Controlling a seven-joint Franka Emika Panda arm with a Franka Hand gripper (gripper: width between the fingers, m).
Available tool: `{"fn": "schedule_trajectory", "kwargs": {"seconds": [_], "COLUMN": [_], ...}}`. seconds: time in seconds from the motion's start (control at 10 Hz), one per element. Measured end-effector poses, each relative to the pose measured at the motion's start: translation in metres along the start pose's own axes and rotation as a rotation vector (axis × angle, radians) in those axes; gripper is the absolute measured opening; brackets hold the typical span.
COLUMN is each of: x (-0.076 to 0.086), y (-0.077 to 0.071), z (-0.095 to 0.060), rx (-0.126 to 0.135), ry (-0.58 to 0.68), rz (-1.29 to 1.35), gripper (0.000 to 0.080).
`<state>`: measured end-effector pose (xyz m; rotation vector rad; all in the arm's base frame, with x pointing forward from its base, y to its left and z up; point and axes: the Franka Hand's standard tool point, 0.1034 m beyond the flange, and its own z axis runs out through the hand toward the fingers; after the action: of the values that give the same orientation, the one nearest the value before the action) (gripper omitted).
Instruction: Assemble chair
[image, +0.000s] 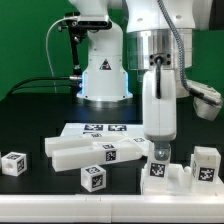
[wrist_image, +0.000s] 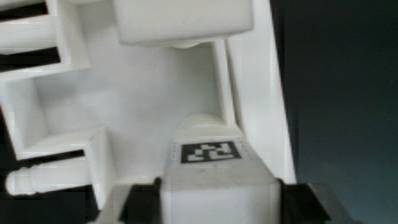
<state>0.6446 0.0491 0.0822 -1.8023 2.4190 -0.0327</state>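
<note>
One chair part clamped between my gripper jaws, near table front edge, toward exterior view's right corner. Grip straddles tagged wall (centred, so hold sits square). Loose bars, cubes lie apart along same edge.

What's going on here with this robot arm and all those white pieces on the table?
The arm's gripper is down low at the exterior view's right, and it looks closed on a tagged white chair part. In the wrist view that part fills the gap between the fingers. The chair is not assembled yet. A long bar, a small cube, a second cube and another piece lie loose on the black table near the marker board.
</note>
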Motion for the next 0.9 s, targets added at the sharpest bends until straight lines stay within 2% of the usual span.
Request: {"fn": "schedule_trajectory", "kwargs": {"seconds": [0.2,0.3,0.4,0.5,0.6,0.8,0.9], "x": [0.004,0.004,0.003,0.003,0.001,-0.005,-0.006], "y": [0.002,0.002,0.003,0.003,0.002,0.003,0.006], "z": [0.001,0.001,0.001,0.0,-0.005,-0.02,-0.026], "rx": [-0.017,-0.015,-0.016,-0.018,-0.027,-0.021,-0.038], "ry": [0.007,0.006,0.007,0.007,0.0,-0.019,-0.027], "rz": [0.051,0.052,0.046,0.034,0.004,-0.078,-0.08], "gripper": [0.0285,0.0373,0.0373,0.0554,0.0623,0.0644,0.0644]}}
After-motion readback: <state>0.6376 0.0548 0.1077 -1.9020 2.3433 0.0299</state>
